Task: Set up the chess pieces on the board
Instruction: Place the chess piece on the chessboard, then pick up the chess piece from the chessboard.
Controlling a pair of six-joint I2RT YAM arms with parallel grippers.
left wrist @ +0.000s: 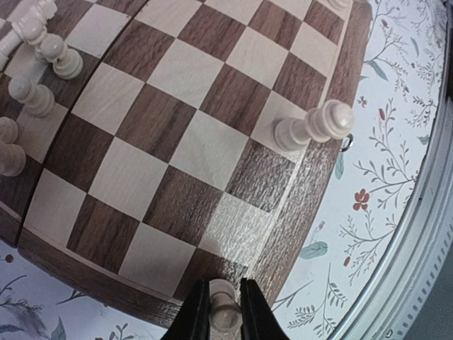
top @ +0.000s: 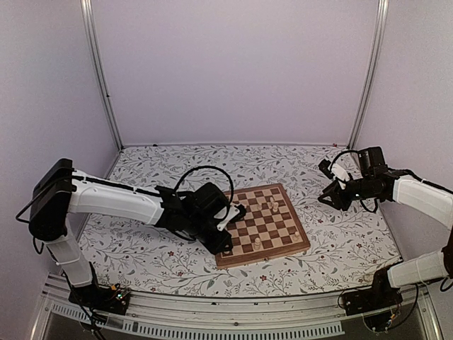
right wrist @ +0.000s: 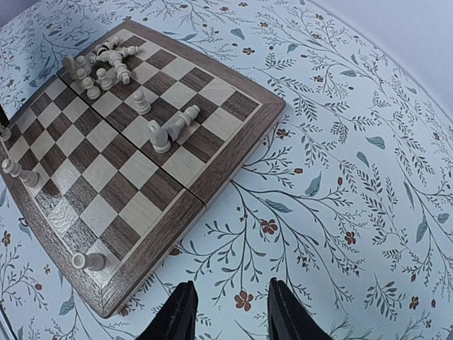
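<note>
The board [top: 263, 225] lies in the middle of the table, seen close in the left wrist view [left wrist: 191, 149]. My left gripper [top: 224, 245] hangs over the board's near-left corner, shut on a pale chess piece [left wrist: 225, 312] just above a dark corner square. Another piece [left wrist: 311, 126] stands on a near-edge square, and several pieces [left wrist: 39, 53] crowd the far side. In the right wrist view a heap of pieces [right wrist: 102, 64] lies at the far corner and one piece [right wrist: 170, 127] lies toppled. My right gripper [right wrist: 230, 312] is open over the cloth, right of the board [right wrist: 233, 152].
The floral tablecloth [top: 340, 241] surrounds the board. A metal rail [top: 248, 312] runs along the near table edge, also visible in the left wrist view as a metal rail [left wrist: 417, 241]. Pale walls close in the back and sides.
</note>
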